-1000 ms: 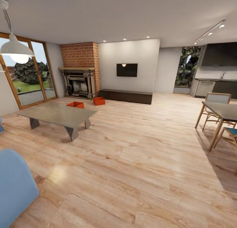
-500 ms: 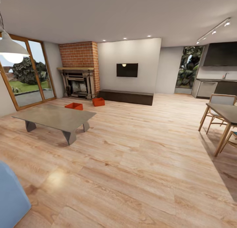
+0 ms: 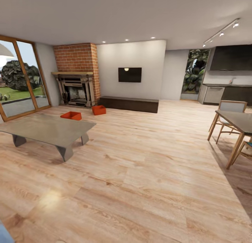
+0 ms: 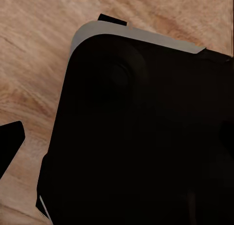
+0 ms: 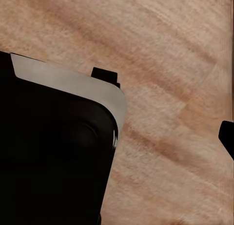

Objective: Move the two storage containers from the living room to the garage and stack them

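Note:
Two orange-red storage containers rest on the light wood-plank floor of the living room, far ahead in the head view. One container [image 3: 71, 115] lies just behind the coffee table, the other container [image 3: 99, 110] sits nearer the brick fireplace [image 3: 75, 74]. They stand apart from each other. In the left wrist view a single black fingertip [image 4: 10, 143] shows beside the robot's dark base [image 4: 141, 132]. The right wrist view has another black fingertip [image 5: 227, 136] over the planks. Neither view shows how wide the jaws stand.
A low grey coffee table [image 3: 45, 129] stands at the left. Glass doors [image 3: 21, 80] line the left wall and a black TV [image 3: 130, 74] hangs ahead. At the right are a dining table [image 3: 236, 121] and chairs [image 3: 229, 111]. Open plank floor [image 3: 140, 166] stretches between them.
The camera has moved forward and swung, so the whole picture slid: the blue sofa and hanging lamp have nearly left the left edge. The two containers have stayed where they were.

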Available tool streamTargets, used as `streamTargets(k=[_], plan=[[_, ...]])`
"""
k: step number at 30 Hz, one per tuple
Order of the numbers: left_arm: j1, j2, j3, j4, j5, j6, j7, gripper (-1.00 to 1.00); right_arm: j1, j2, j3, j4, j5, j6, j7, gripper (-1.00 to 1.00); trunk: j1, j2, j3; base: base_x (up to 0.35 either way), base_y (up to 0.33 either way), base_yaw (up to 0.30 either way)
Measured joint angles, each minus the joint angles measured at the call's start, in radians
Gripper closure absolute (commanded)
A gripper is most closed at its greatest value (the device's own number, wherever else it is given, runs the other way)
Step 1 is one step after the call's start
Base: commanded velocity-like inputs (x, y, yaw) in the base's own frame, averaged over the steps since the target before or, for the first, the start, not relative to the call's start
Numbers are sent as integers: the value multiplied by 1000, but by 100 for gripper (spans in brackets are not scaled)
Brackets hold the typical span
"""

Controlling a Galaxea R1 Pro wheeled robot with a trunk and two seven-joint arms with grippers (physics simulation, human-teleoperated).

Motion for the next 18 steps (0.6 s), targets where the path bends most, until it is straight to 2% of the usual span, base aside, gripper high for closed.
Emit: streamTargets(k=[4,18], plan=[[0,-1,0,0,0,-1,0,-100,0,0,0,0,0,1,0,-100,0,0,0,324,0,-159],[1,0,0,0,-1,-1,0,-100,0,-2,11,0,1,8,-1,-100,0,0,0,324,0,-8]])
